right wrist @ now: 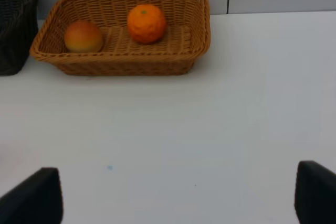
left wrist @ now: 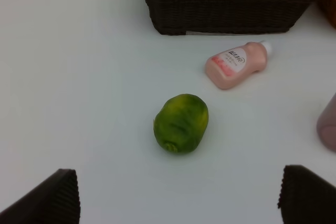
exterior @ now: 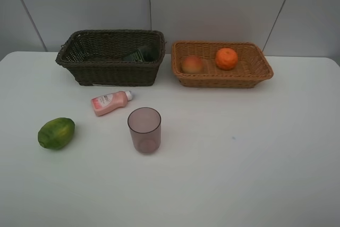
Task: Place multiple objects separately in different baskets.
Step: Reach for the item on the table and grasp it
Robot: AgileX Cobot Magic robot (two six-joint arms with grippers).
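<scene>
Left hand [left wrist: 180,199] has dark, seemingly ribbed fingertips [left wrist: 55,198]; right hand [right wrist: 176,198] fingertips [right wrist: 37,198] look plain black.

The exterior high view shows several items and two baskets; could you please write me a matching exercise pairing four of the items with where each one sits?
Items
1. orange
2. pink squeeze bottle
3. mauve cup
4. dark green bottle

Places
A. inside the dark brown basket
B. standing upright on the table
C. inside the tan basket
D. lying on its side on the table

Pairs: 1-C, 2-D, 3-B, 4-A
</scene>
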